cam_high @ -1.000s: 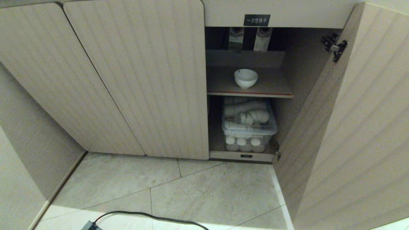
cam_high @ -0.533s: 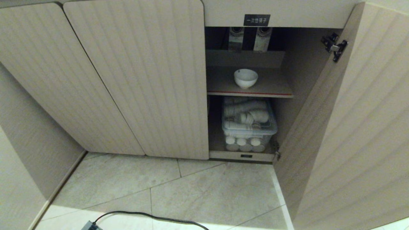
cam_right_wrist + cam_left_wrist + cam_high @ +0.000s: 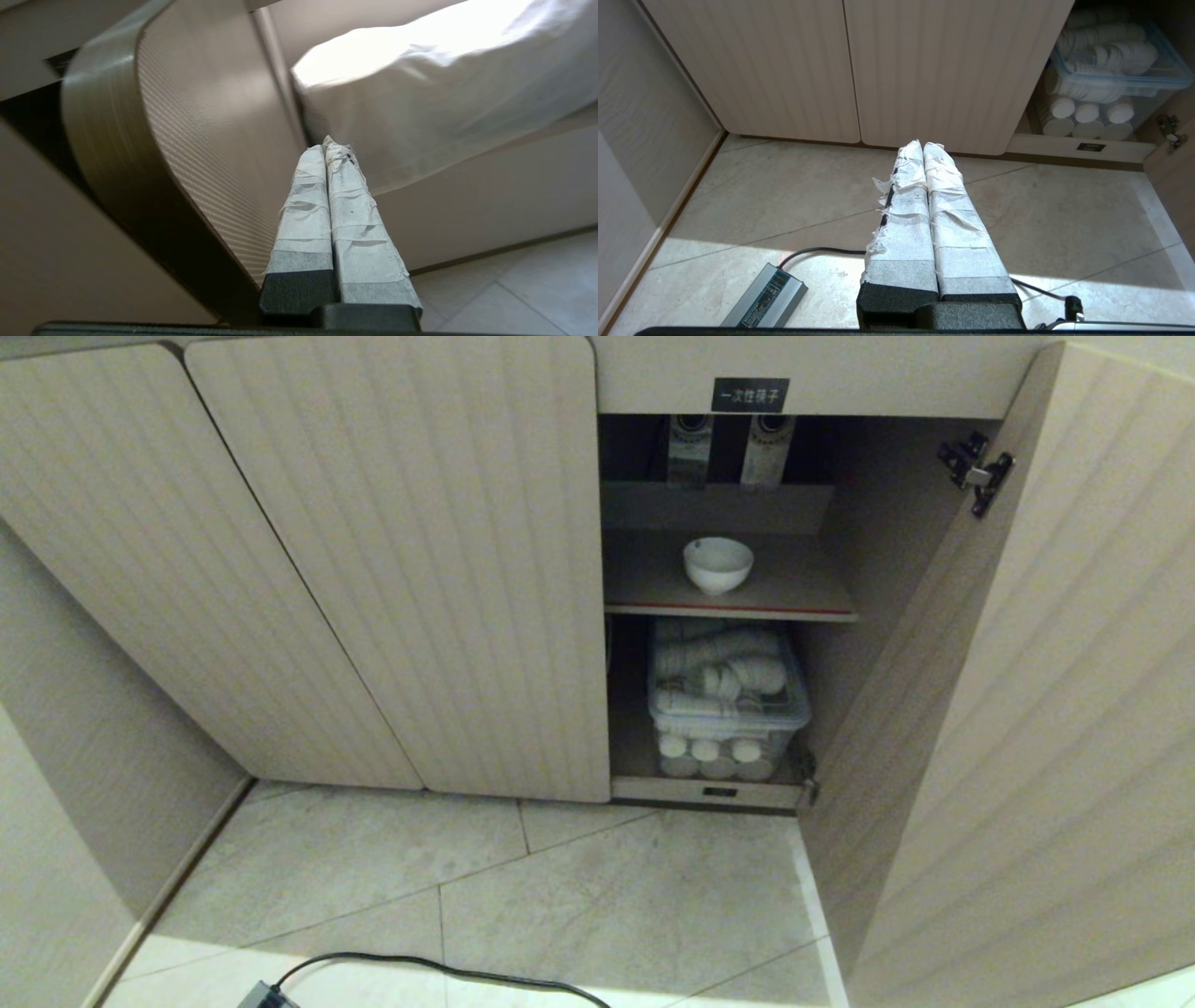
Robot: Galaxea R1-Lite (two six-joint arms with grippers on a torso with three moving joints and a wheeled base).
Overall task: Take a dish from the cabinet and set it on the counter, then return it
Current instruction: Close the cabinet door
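The dish [image 3: 718, 564], a small white bowl, stands upright on the red-edged upper shelf [image 3: 803, 611] of the cabinet [image 3: 439, 569], whose right door [image 3: 1036, 709] hangs open. Neither arm shows in the head view. My left gripper [image 3: 923, 145] is shut and empty, low over the floor before the closed doors. My right gripper [image 3: 327, 145] is shut and empty, close beside the rounded outer face of the open door [image 3: 196, 154]. The counter is out of view.
A clear plastic box of stacked white cups [image 3: 728, 695] fills the lower compartment. A black cable [image 3: 439, 971] and a grey power adapter [image 3: 766, 303] lie on the tiled floor. Someone's white-clad leg [image 3: 444, 93] is beyond the right gripper. A wall [image 3: 84, 784] closes the left side.
The head view is almost unchanged: the open door has swung slightly toward closed, but the dish, the closed doors and the cable keep their places. No arm has come into it.
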